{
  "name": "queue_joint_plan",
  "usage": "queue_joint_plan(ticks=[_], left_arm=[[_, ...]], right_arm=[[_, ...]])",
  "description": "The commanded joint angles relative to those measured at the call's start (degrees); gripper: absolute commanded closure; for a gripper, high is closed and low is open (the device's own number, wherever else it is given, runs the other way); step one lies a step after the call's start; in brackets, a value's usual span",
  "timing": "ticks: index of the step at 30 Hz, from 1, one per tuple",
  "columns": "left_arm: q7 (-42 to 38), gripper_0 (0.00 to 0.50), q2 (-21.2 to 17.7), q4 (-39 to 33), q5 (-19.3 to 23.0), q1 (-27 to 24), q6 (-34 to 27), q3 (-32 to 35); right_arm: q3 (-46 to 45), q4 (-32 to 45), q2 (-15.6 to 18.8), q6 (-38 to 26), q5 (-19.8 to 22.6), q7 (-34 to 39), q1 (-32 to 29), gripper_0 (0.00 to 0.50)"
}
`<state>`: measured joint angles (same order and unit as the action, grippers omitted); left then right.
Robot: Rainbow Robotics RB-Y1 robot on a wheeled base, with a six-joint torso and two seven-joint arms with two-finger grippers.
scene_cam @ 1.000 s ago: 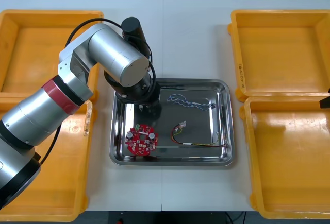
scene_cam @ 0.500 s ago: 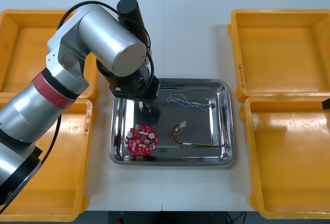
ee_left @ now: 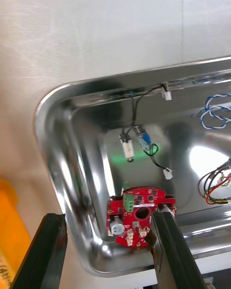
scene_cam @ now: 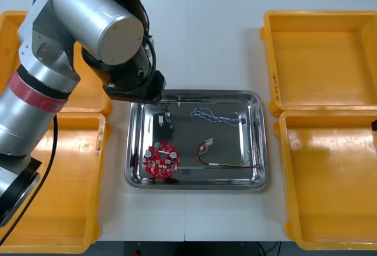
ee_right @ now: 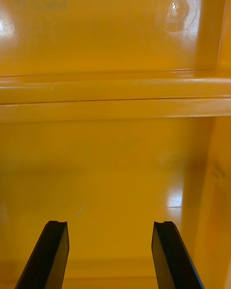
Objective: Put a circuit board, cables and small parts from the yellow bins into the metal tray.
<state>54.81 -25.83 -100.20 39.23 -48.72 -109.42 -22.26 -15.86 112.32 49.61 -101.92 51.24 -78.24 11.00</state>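
My left claw (ee_left: 108, 216) hangs wide open and empty above the metal tray (ee_left: 53, 101), near its far left corner. The round red circuit board (ee_left: 139, 215) lies flat on the tray floor, below the claw and between its fingers as my wrist camera sees it, untouched. Just beyond the board sit small metal parts (ee_left: 127, 147) with a thin black cable (ee_left: 133, 111). The blue and white cable (scene_cam: 215, 116) and the red and yellow cable (scene_cam: 227, 160) lie toward the tray's right side. My right claw (ee_right: 110, 224) hangs wide open over a yellow bin (ee_right: 115, 43).
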Motion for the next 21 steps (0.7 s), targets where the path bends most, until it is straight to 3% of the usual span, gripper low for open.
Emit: queue_joint_plan(ticks=[1, 21], left_arm=[[-0.8, 0.0, -3.3, -3.5, -0.1, -2.3, -0.6, 3.7], [10.1, 0.0, -12.9, -13.8, 2.8, 12.2, -0.6, 19.4]], right_arm=[[-2.1, 0.2, 2.8, -0.2, 0.4, 2.8, 0.0, 0.0], [0.2, 0.2, 0.6, 0.2, -1.0, 4.5, 2.3, 0.0]])
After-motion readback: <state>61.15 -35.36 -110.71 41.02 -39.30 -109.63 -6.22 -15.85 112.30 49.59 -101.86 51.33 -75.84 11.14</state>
